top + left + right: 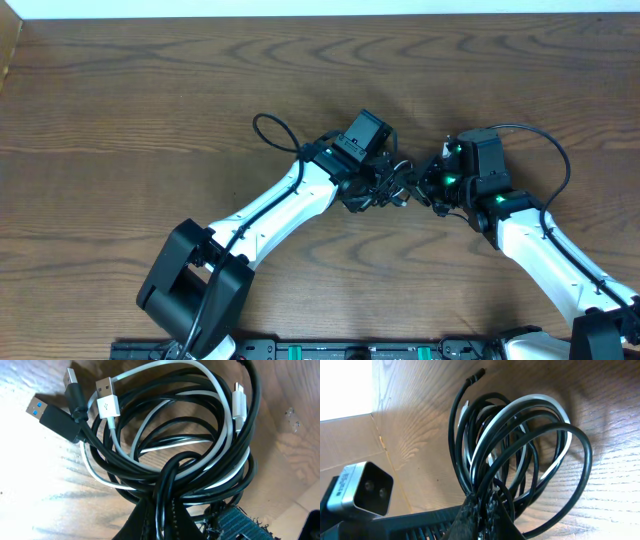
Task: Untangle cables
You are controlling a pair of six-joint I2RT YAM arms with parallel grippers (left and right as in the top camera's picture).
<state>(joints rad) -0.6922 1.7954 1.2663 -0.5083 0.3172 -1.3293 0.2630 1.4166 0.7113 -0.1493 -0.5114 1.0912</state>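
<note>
Two arms are seen meeting near the ctr of a wooden tabletop (120, 110), w/ the cables (403, 188) bunched btwn the L gripper (385, 193) and the R gripper (432, 190).

In the wrist views the bundle is shown as one loose coil. A black cable (255, 405) is looped several times, and a white cable (540, 399) is wound through the same loops. Four plug ends are seen in the L wrist view. At upper left, sticking out of the coil, are a black USB plug (47, 415) w/ a blue insert, a second black plug (72, 382) and a white USB plug (107, 402). A small white plug (239, 402) is laid against the loops at right.

The L fingers (142, 520) are closed narrow on strands at the coil's lower edge. The R fingers (470, 517) are likewise pinched on a clump, black and white together. The coil is lifted clear of the wood.

The step in hand is judged to be the opening one: the bundle is gripped from both sides, but nothing is separated yet. The next move prob. calls for one grip to be let go and retaken on a single cord, best near a free plug at upper left. That end could then be drawn back through the loops while the coil is held by the other arm. A straight pull apart w/ both colours pinched would likely just tighten the knot.
</note>
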